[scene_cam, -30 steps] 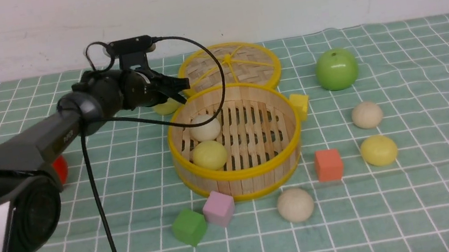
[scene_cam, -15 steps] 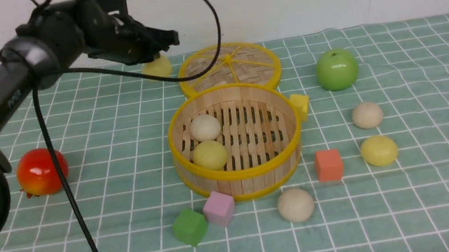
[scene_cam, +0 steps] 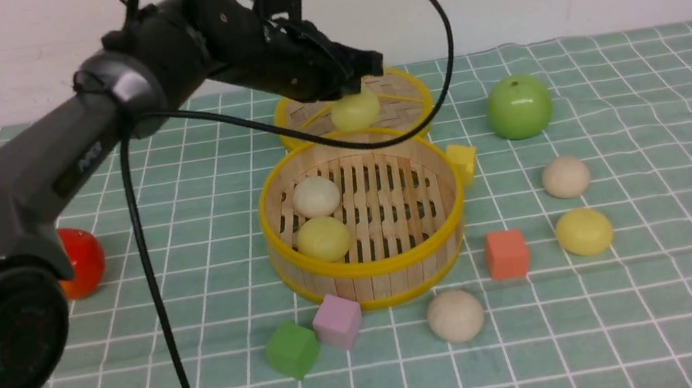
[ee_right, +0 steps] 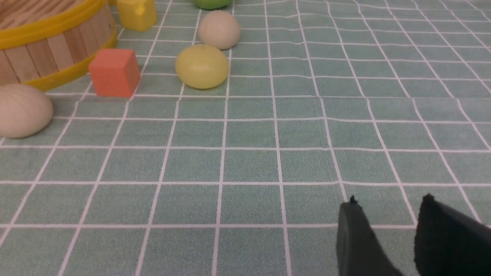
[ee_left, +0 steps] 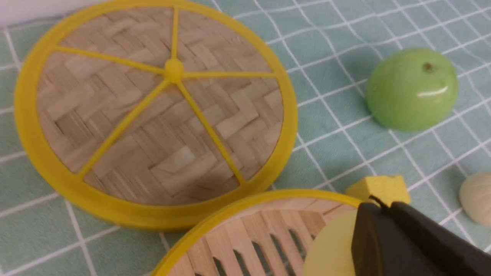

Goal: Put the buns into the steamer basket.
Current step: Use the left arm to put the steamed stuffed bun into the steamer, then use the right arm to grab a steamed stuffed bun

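The steamer basket [scene_cam: 368, 270] stands mid-table with a beige-white bun [scene_cam: 316, 196] and a pale yellow bun [scene_cam: 323, 239] inside. My left gripper [scene_cam: 368, 69] hangs over its far rim, shut on another pale yellow bun [scene_cam: 356, 111]. The left wrist view shows that bun [ee_left: 330, 249] beside the dark fingers [ee_left: 383, 237], above the basket rim [ee_left: 245, 207]. Three buns lie on the cloth: beige [scene_cam: 565, 177], yellow [scene_cam: 583, 231], beige [scene_cam: 455, 315]. My right gripper [ee_right: 389, 199] is open over bare cloth, apart from the yellow bun [ee_right: 202, 66].
The woven lid [scene_cam: 400, 95] lies behind the basket. A green apple [scene_cam: 518, 105] sits at the right, a red apple [scene_cam: 79, 260] at the left. Yellow [scene_cam: 462, 161], orange [scene_cam: 507, 254], pink [scene_cam: 337, 321] and green [scene_cam: 292, 349] cubes ring the basket.
My left gripper rose from the cloth left of the basket with the yellow bun, then swung right to hang over the basket's far rim. Nothing else moved.
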Controlling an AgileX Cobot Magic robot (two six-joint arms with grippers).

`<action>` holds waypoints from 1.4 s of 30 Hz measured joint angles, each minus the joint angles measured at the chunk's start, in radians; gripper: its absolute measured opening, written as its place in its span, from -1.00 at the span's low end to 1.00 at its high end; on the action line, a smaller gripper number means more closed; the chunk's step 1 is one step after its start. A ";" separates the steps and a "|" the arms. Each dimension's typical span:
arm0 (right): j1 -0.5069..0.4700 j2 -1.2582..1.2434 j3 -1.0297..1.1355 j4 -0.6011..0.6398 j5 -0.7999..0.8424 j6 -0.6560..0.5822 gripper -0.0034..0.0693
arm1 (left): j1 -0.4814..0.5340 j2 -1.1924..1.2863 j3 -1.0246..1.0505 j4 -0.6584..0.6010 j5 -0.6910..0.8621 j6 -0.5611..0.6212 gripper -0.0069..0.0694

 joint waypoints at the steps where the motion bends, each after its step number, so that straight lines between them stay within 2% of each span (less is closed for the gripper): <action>1: 0.000 0.000 0.000 0.000 0.000 0.000 -0.25 | 0.000 0.010 0.000 0.000 0.003 0.000 -0.85; 10: 0.000 0.000 0.000 0.000 0.000 0.000 -0.25 | -0.002 0.075 0.003 0.002 0.015 0.000 -0.84; 17: 0.000 0.000 0.000 0.000 0.000 0.000 -0.25 | -0.002 0.132 0.003 0.009 -0.003 0.000 -0.67; 19: 0.000 0.000 0.000 0.000 0.000 0.000 -0.25 | -0.002 0.133 0.003 0.010 -0.011 0.000 -0.50; 20: 0.000 0.000 0.000 0.000 0.000 0.000 -0.25 | -0.002 0.130 0.003 0.010 -0.012 0.000 -0.34; 21: 0.000 0.000 0.000 0.000 0.000 0.000 -0.25 | -0.002 0.128 0.003 0.010 -0.012 0.000 -0.34; 23: 0.000 0.000 0.000 0.000 0.000 0.000 -0.25 | -0.002 0.119 0.003 0.010 -0.005 0.000 -0.12; 24: 0.000 0.000 0.000 0.000 0.000 0.000 -0.25 | -0.002 0.100 0.003 0.013 0.017 -0.008 0.09; 26: 0.000 0.000 0.000 0.000 0.000 0.000 -0.25 | -0.002 0.066 0.003 0.021 0.049 -0.030 0.33; 28: 0.000 0.000 0.000 0.000 0.000 0.000 -0.25 | -0.001 0.007 0.003 0.041 0.109 -0.042 0.54; 29: 0.000 0.000 0.000 0.000 0.000 0.000 -0.25 | -0.001 0.000 0.003 0.041 0.116 -0.042 0.54; 30: 0.000 0.000 0.000 0.000 0.000 0.000 -0.25 | 0.001 -0.073 0.003 0.071 0.185 -0.046 0.67; 31: 0.000 0.000 0.000 0.000 0.000 0.000 -0.25 | 0.001 -0.118 0.003 0.093 0.230 -0.048 0.71; 32: 0.000 0.000 0.000 0.000 0.000 0.000 -0.25 | 0.001 -0.118 0.003 0.098 0.230 -0.049 0.71; 34: 0.000 0.000 0.000 0.000 0.000 0.000 -0.25 | 0.002 -0.265 0.003 0.170 0.373 -0.085 0.72; 36: 0.000 0.000 0.000 0.000 0.000 0.000 -0.25 | 0.002 -0.314 0.003 0.200 0.419 -0.113 0.69; 38: 0.000 0.000 0.000 0.000 0.000 0.000 -0.25 | 0.002 -0.397 0.002 0.253 0.502 -0.175 0.60; 40: 0.000 0.000 0.000 0.000 0.000 0.000 -0.25 | 0.002 -0.487 0.005 0.320 0.595 -0.239 0.46; 41: 0.000 0.000 0.000 0.000 0.000 0.000 -0.25 | 0.002 -0.568 0.035 0.371 0.640 -0.285 0.31; 42: 0.000 0.000 0.000 0.000 0.000 0.000 -0.25 | 0.002 -0.580 0.046 0.382 0.643 -0.295 0.26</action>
